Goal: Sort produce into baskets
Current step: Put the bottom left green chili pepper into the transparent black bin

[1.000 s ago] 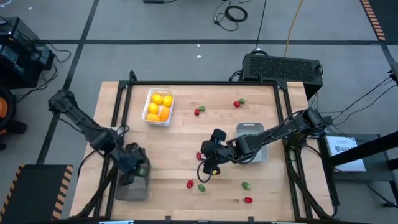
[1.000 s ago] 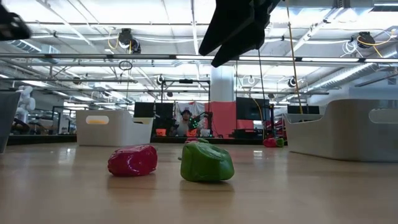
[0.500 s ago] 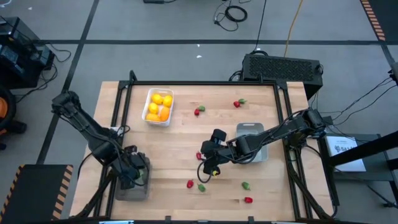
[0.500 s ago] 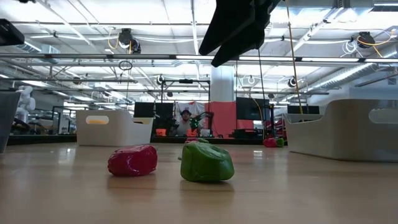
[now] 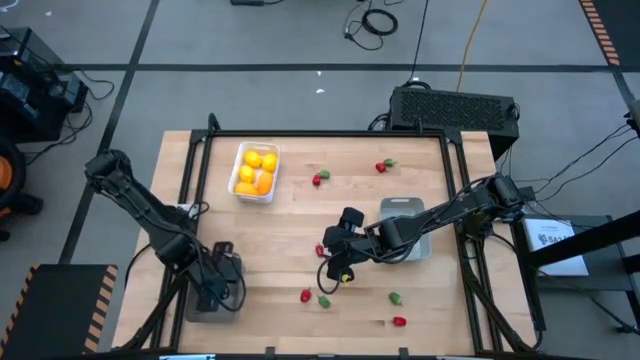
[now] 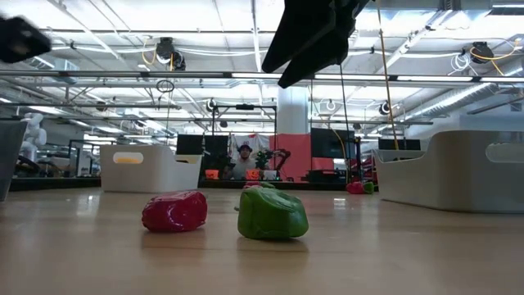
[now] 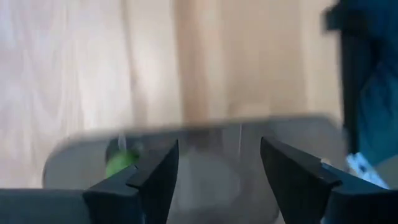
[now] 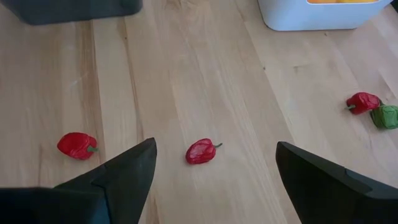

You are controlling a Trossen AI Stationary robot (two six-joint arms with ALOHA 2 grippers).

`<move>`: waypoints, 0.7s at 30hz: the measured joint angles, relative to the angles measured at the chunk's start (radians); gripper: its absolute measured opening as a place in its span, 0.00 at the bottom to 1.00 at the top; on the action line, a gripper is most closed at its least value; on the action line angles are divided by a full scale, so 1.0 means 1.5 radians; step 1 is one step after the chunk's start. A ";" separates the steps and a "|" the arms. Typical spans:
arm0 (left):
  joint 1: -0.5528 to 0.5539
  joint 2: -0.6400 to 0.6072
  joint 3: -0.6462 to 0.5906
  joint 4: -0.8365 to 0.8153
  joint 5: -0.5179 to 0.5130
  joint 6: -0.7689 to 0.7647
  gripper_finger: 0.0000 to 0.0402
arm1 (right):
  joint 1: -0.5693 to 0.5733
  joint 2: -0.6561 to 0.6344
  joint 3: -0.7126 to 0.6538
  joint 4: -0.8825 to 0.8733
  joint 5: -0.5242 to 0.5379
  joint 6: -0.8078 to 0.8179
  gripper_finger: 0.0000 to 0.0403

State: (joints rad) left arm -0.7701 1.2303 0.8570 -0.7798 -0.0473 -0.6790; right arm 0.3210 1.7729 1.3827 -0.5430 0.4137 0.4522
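Observation:
My left gripper [image 7: 217, 149] hangs open over the dark grey basket [image 5: 212, 300] at the table's near left, with nothing between its fingers. A small green piece [image 7: 121, 163] lies on the floor of that basket. My right gripper [image 8: 214, 146] waits open above the table's middle, over a red piece [image 8: 201, 151] on the wood. The white basket [image 5: 255, 172] at the far left holds yellow and orange fruits. The light grey basket [image 5: 405, 232] stands under my right arm. Loose red [image 6: 173, 211] and green [image 6: 272, 213] pieces lie on the table.
More red pieces lie at the far middle [image 5: 318, 178], the far right [image 5: 383, 165] and the near edge [image 5: 399, 321]. A green one [image 5: 396, 297] lies near the front. Bare wood stretches between the baskets.
My left gripper has moved toward the table's near edge and sunk over the dark grey basket, rolling a little. The green piece that showed at its fingers now lies in the basket, free of them. My right arm has kept still.

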 joint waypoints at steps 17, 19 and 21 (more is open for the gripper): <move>0.101 0.175 0.000 0.530 -0.093 0.458 0.59 | 0.000 0.000 0.000 0.016 0.000 -0.003 0.79; 0.123 0.206 0.000 0.582 -0.074 0.490 0.59 | 0.000 0.000 0.000 0.016 0.000 -0.007 0.79; 0.143 0.233 0.000 0.626 -0.052 0.497 0.59 | 0.000 0.000 0.000 0.016 0.000 -0.016 0.79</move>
State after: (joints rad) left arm -0.5550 1.5794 0.8570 0.1596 -0.1260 0.0670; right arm 0.3210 1.7733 1.3827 -0.5194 0.4141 0.4288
